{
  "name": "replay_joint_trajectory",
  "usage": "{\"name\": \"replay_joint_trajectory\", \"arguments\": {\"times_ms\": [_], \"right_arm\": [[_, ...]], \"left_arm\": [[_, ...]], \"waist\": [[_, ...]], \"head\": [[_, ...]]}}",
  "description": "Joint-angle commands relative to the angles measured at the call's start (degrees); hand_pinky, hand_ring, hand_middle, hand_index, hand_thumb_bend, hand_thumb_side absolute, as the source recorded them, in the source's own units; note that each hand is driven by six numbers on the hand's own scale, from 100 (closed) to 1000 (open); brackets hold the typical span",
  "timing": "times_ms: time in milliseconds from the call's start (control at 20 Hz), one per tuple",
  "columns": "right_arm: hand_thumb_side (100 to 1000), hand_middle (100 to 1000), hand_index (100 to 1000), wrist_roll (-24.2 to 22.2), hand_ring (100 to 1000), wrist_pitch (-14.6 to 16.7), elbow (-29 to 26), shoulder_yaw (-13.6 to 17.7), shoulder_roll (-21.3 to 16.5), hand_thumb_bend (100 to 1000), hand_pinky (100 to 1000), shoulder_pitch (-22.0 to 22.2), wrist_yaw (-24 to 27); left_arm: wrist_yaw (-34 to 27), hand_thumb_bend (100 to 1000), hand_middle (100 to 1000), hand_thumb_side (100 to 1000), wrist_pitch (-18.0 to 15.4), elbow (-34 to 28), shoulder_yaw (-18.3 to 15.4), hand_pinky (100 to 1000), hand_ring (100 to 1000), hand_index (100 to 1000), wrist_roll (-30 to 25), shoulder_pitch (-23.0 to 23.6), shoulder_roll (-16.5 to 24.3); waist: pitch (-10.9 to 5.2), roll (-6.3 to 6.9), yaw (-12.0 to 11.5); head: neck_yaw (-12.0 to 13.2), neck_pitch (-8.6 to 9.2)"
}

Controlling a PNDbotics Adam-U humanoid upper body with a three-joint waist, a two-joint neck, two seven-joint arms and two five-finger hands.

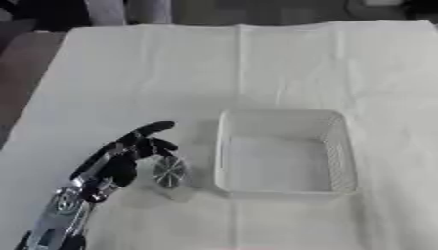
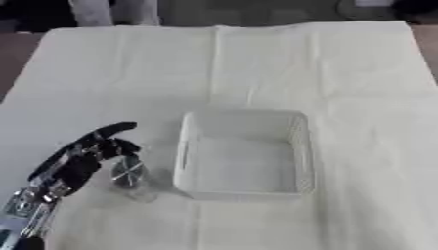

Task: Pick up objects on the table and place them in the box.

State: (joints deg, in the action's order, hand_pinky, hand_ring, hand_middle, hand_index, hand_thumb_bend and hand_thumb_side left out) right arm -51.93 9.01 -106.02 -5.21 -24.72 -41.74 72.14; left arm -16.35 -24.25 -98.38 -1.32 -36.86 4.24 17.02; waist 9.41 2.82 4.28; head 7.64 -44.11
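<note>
A white plastic basket (image 1: 342, 146) stands on the white cloth, nothing visible inside it. Just left of it is a small silvery, disc-like object (image 1: 169, 172), clear or shiny with radial lines. My left hand (image 1: 120, 158) comes in from the lower left and sits right beside that object, its lower fingers curled toward it and one finger stretched out above. The fingers do not hold the object. My right hand is out of sight in both views.
The white cloth (image 1: 239, 73) covers the table, with creases running across it. Dark floor and a chair or legs show past the far edge (image 1: 111, 12). The table's left edge lies close to my left arm.
</note>
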Motion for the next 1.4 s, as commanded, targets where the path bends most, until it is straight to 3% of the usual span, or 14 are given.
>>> {"name": "replay_joint_trajectory", "arguments": {"times_ms": [50,300,500,550,600,650,700,750,800,900,1200,1400], "right_arm": [[880,955,506,-0.03,832,0.05,-0.43,0.67,-0.08,100,691,-0.31,-0.16],[880,955,507,-0.03,831,-0.09,-0.47,0.73,0.03,100,691,-0.1,-0.18],[880,955,505,-0.03,831,-0.26,-0.58,0.74,0.01,100,691,0.0,-0.22],[879,955,505,-0.03,832,-0.3,-0.6,0.74,0.01,100,691,0.03,-0.24],[879,955,505,-0.03,831,-0.36,-0.63,0.75,0.01,100,691,0.06,-0.26],[878,955,504,-0.03,831,-0.42,-0.65,0.75,0.02,100,691,0.09,-0.27],[878,955,504,-0.03,831,-0.49,-0.68,0.76,0.02,100,691,0.15,-0.31],[878,955,504,-0.03,831,-0.57,-0.7,0.78,0.02,100,691,0.21,-0.34],[878,955,504,-0.03,831,-0.66,-0.71,0.81,0.02,100,691,0.26,-0.38],[878,955,501,-0.03,831,-0.78,-0.77,0.85,0.01,100,690,0.33,-0.43],[880,955,501,-0.03,831,-1.06,-0.88,0.86,0.04,100,691,0.36,-0.5],[875,956,501,-0.03,831,-1.38,-0.9,0.87,0.09,100,691,0.56,-0.57]], "left_arm": [[-0.87,348,928,760,0.44,-1.41,0.2,700,777,954,-1.11,0.33,0.55],[-0.99,348,928,767,0.81,-1.53,0.13,710,774,957,-0.46,0.62,0.29],[0.72,362,935,737,0.42,-1.9,0.07,725,782,963,1.64,0.41,0.2],[1.65,390,945,681,0.13,-2.05,0.0,763,805,973,1.95,0.31,0.11],[2.84,376,941,706,-0.27,-2.18,-0.1,744,794,968,2.25,0.21,-0.07],[3.94,401,950,661,-0.65,-2.28,-0.15,776,812,977,2.54,0.13,-0.23],[5.51,403,949,658,-1.17,-2.36,-0.36,775,811,976,2.89,0.01,-0.43],[6.95,424,928,595,-1.83,-2.4,-0.67,746,793,960,3.81,-0.1,-0.78],[8.43,421,930,604,-2.74,-2.48,-1.05,750,795,962,5.46,-0.23,-1.23],[11.79,486,916,479,-4.65,-2.81,-1.57,720,780,952,8.63,-0.45,-2.02],[21.79,456,913,536,-8.35,-2.75,-0.83,720,779,948,13.54,-0.33,-3.23],[25.42,431,916,610,-8.86,-2.03,-0.11,726,780,951,12.78,-0.3,-3.4]], "waist": [[-1.08,-0.04,-0.14],[-1.19,-0.01,-0.25],[-1.12,0.07,-0.24],[-1.1,0.09,-0.25],[-1.07,0.1,-0.26],[-1.05,0.12,-0.28],[-1.02,0.14,-0.3],[-0.99,0.16,-0.33],[-0.95,0.18,-0.37],[-0.87,0.16,-0.46],[-0.71,0.26,-0.55],[-0.76,0.41,-0.62]], "head": [[-0.05,-0.01],[-0.24,-0.01],[-0.37,-0.01],[-0.41,-0.01],[-0.43,-0.01],[-0.44,-0.01],[-0.48,-0.01],[-0.51,-0.01],[-0.53,-0.01],[-0.64,-0.01],[-0.7,-0.01],[-0.78,-0.01]]}}
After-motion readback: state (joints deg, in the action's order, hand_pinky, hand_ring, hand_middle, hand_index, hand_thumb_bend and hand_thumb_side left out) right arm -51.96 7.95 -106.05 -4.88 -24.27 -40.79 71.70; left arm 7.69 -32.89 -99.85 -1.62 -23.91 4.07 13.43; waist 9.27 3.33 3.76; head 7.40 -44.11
